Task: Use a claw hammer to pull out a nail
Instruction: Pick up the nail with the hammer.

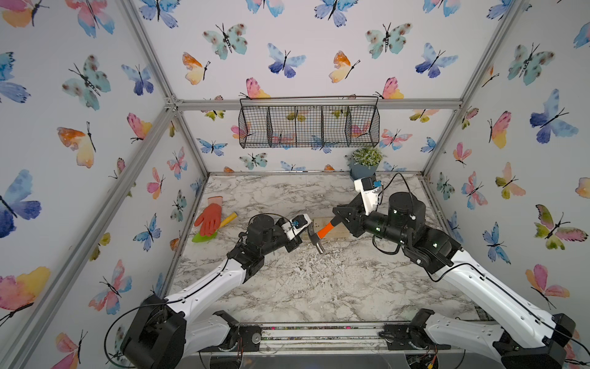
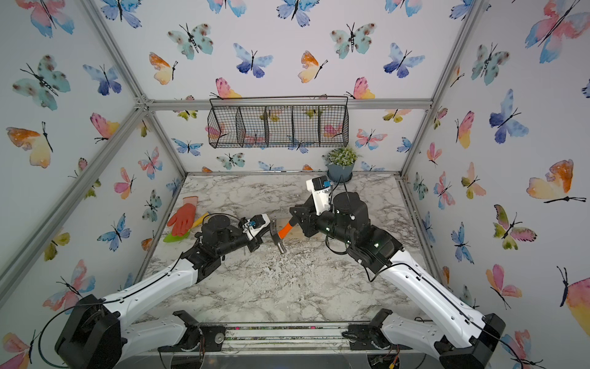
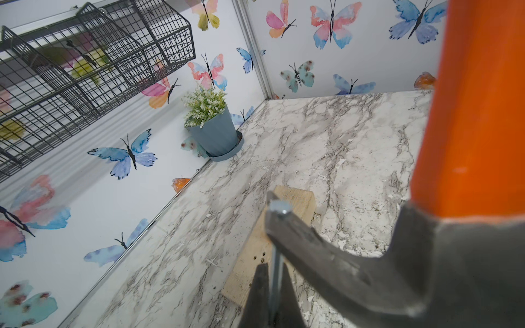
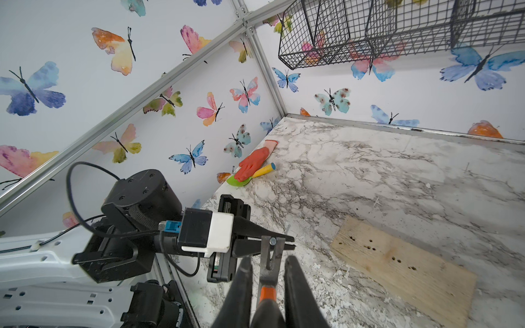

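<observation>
I have the hammer (image 1: pixel 323 230) up off the table (image 1: pixel 303 287), its steel head just beside the left end of the plank (image 4: pixel 397 261) in both top views. The right end effector (image 4: pixel 268 259) is clamped tight on the black handle, so the orange neck and the head stick out toward the left arm. The nail (image 3: pixel 279 208) sits in the claw with its head just above the fork. Its shaft runs down between the pads of the left end effector (image 3: pixel 272 284), which is closed hard around it. The plank lies flat and shows several small dark holes. Well apart, by the left wall, an orange glove (image 1: pixel 209 217) lies on a green tool (image 1: pixel 204 237). A potted plant (image 1: pixel 367 163) stands in the far right corner, and a wire basket (image 1: pixel 308 126) hangs on the back wall.
</observation>
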Robot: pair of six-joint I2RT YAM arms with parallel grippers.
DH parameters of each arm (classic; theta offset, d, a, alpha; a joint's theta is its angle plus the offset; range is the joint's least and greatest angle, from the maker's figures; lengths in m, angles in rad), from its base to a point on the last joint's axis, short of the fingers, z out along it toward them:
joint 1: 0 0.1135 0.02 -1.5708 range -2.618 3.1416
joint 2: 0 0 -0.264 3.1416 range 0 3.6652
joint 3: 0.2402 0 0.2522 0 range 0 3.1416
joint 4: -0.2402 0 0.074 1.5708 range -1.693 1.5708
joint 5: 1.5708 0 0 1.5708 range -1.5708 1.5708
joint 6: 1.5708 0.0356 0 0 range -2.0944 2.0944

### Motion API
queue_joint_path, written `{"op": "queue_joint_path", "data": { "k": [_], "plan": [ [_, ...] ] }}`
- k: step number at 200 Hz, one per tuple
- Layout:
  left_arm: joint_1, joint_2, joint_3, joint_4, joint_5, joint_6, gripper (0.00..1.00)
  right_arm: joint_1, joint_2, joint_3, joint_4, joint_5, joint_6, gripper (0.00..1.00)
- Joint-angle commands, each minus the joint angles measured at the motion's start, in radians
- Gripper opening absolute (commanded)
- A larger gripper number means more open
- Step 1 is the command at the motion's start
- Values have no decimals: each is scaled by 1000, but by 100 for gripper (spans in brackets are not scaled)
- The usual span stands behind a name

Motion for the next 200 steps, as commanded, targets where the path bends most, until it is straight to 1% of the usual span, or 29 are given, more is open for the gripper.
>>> {"op": "queue_joint_path", "data": {
  "k": [1, 20, 57, 90, 104, 124, 139, 151, 177, 190, 200],
  "plan": [
    [45, -7, 6, -58, -80, 46, 0, -3, -18, 54, -14, -76, 25, 3],
    [45, -19, 7, -60, -70, 65, 0, -8, -2, 67, -38, -79, 20, 3],
    [44, -45, 0, -65, -39, 69, 0, -14, 1, 54, -12, -80, 33, 3],
    [18, -79, -5, -101, 21, 66, 0, -18, -8, 45, 18, -33, 57, 3],
    [-8, -89, -10, -124, 7, 76, 0, -21, -29, 28, 59, -30, 60, 3],
    [-8, -83, -13, -122, -40, 49, 0, -23, -6, 69, 3, -43, 34, 3],
    [3, -65, -4, -110, -88, -19, 0, -24, -6, 63, -2, -31, 26, 3],
    [21, -31, 29, -140, -137, -116, 0, -24, -7, 59, -5, -17, 19, 3],
    [73, 55, 115, -283, -152, -354, 1, -24, -15, 31, 11, 18, 8, 3],
    [96, 105, 156, -366, -127, -482, 2, -24, -13, 24, 8, 29, -2, 3],
    [106, 152, 186, -436, -112, -548, 3, -24, -11, 18, 11, 37, -7, 3]
  ]
}}
